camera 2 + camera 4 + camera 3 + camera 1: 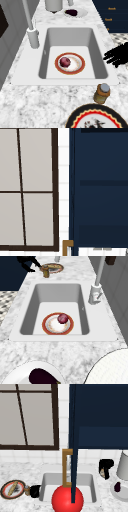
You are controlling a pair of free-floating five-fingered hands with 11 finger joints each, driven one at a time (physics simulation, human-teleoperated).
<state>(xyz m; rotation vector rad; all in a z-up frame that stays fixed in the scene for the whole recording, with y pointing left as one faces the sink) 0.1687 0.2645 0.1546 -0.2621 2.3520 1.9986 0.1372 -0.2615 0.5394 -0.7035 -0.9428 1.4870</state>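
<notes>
At the sink's left edge, our left hand (35, 491) hovers just beside the small jar (27, 490), fingers spread and holding nothing. We judge the reach under way; closing round the jar comes next. Our right hand (105, 467) idles.

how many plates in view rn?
3. Red-rimmed round plate in the sink holding a dark red ball; patterned red-rimmed plate on the left counter; white plate with an eggplant on the right counter.
</notes>
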